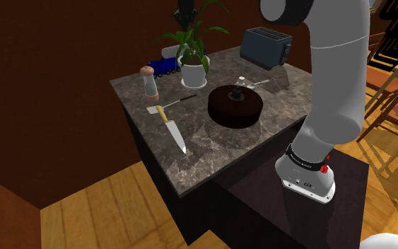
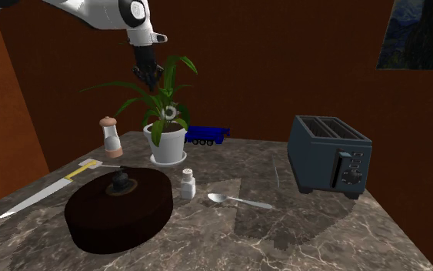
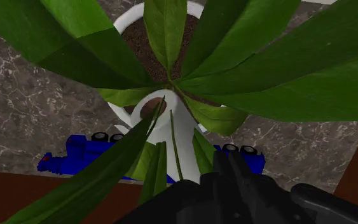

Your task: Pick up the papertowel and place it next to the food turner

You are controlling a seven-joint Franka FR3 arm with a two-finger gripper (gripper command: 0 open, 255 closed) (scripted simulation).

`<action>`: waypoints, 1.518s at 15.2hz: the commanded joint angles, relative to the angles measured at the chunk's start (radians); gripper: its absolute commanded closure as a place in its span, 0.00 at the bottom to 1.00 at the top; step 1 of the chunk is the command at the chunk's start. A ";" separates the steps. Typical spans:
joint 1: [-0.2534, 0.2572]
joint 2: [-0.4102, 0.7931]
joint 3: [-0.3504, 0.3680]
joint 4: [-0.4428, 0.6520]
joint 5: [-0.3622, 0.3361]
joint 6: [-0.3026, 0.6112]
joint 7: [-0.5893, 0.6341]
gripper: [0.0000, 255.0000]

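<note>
Papertowel [image 3: 187, 127] lies on its side at the tabletop's [image 1: 211, 152] far edge, behind the plant [image 3: 165, 32], across the truck [image 3: 75, 153]. Claw [image 2: 151, 78] hovers over the leaves, fingers together, empty. Best to open wide, drop clear of the foliage and straddle the roll. Turner [image 1: 155, 110] lies well apart.

Gripper [image 2: 147, 75] hangs among the leaves of potted plant [image 2: 166, 143] on the marble tabletop [image 2: 299, 239]. Toaster [image 2: 330, 156] stands at the second exterior view's right. Spoon [image 2: 238, 201] and small white shaker [image 2: 188, 185] lie just beside dark round pot [image 2: 118, 212].
</note>
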 commanded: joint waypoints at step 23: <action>-0.218 -0.052 0.135 -0.365 0.510 0.452 -0.570 0.00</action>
